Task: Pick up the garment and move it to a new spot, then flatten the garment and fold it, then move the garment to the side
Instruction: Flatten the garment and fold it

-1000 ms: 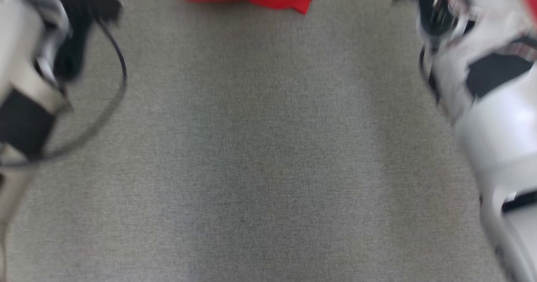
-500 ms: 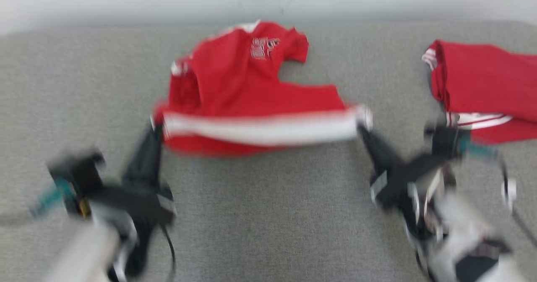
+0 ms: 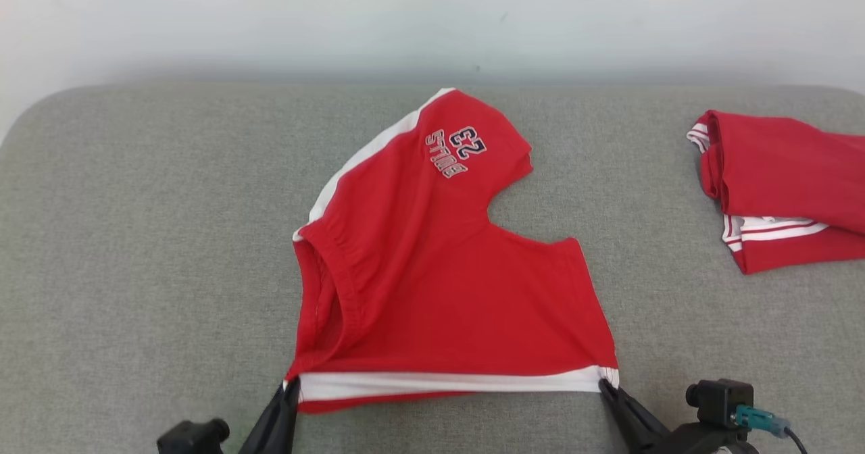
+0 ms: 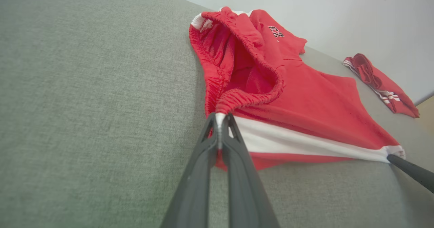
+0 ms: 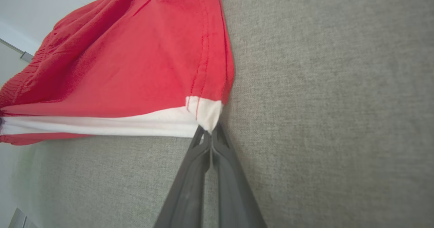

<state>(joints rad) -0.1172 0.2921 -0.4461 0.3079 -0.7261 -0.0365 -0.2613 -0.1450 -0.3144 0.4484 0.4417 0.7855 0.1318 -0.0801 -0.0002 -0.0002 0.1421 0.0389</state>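
Head view: the shorts [image 3: 432, 285] lie at the centre of the grey surface [image 3: 135, 238]. They are red, with a white stripe along the lower edge and a print (upside down, reading BULLS 23) near the top. The left gripper [image 3: 289, 392] pinches the stripe's lower-left corner and the right gripper [image 3: 606, 388] its lower-right corner. The stripe runs straight between them. At the upper right a folded garment [image 3: 784, 190], red with white trim, lies well apart from the shorts. The frame edge cuts it off, but it may be a like pair. A pale wall [image 3: 432, 15] runs across the top.

Left wrist view: the left gripper [image 4: 219, 117] is clamped tight on the white corner at the waistband end, mid-frame. The elastic waistband gapes open above it. The right gripper's dark tip meets the stripe's far end at the lower right.

Right wrist view: the right gripper [image 5: 210, 130] is clamped on the white hem corner at the centre, and red cloth spreads to the upper left.
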